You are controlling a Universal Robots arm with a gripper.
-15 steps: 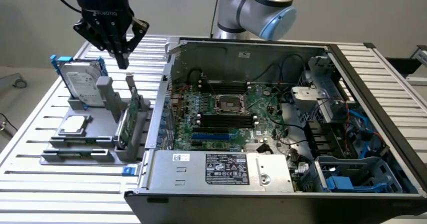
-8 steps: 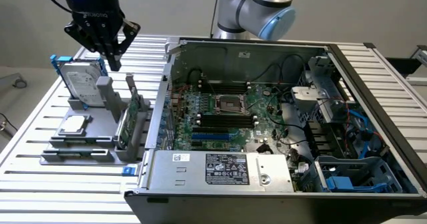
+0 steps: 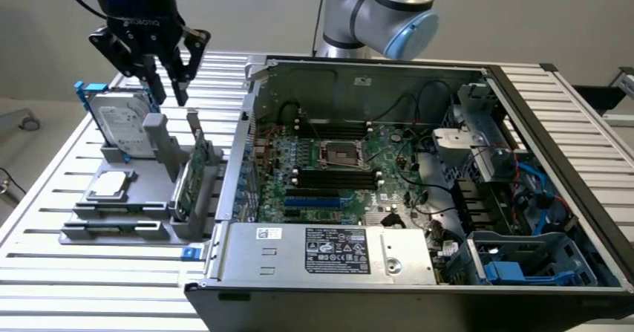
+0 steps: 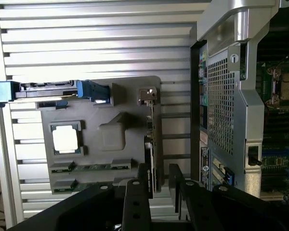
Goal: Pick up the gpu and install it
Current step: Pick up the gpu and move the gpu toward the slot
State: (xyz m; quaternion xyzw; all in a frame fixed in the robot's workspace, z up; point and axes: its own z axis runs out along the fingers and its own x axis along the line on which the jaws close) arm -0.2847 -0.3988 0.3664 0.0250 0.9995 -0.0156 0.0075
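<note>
Green gpu (image 3: pixel 202 167) stands on edge in the grey holder (image 3: pixel 119 232) beside the case (image 3: pixel 240 161), the gripper (image 3: pixel 166 87) above with jaws apart, empty; misaligned, it could strike the card's top edge.

The gripper (image 3: pixel 171 94) hangs, fingers (image 3: pixel 182 79) apart, seemingly just above the gpu (image 3: pixel 199 174) standing edgewise in the gray holder (image 3: pixel 129 226).

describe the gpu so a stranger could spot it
Find the open computer case; beside it, on the exterior view's left, sits a grey tray. The gpu stands on edge in the slot nearest the case: a thin green board, unlike the blue-framed hard drive and small square chip.
</note>
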